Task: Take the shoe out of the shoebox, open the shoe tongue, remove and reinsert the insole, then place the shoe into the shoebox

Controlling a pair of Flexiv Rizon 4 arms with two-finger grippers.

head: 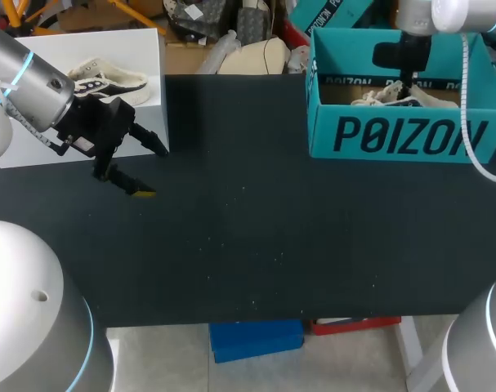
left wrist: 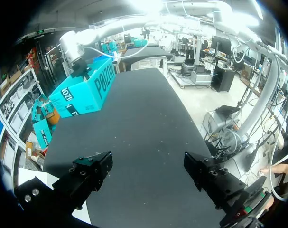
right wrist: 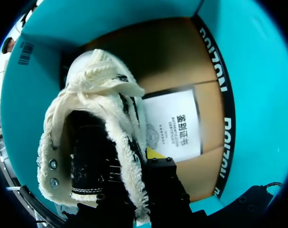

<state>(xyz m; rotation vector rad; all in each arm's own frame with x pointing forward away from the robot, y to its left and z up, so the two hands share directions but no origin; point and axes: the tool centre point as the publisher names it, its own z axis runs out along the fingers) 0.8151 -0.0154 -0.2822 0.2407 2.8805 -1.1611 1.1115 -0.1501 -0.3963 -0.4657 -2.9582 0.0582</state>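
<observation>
Shoebox [head: 395,139] at 1 o'clock on table [head: 256,245]. Shoe [right wrist: 94,137] inside it, lying on brown floor next to white card [right wrist: 174,126]. Right gripper [right wrist: 134,161] down in box, claw clamped on shoe's fleecy collar. Left gripper [head: 154,171] at 10 o'clock over table, claw wide open, holding nothing. White board [head: 35,139] at 10-11 o'clock carries second shoe [head: 109,79].

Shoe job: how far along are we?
Looks like the end, with nearly everything done: the shoe lies in the shoebox. In hand: the right tool is down in the box at the shoe's collar, and the left tool hangs open over the table. Left: letting go of the shoe, drawing the right tool out.
</observation>
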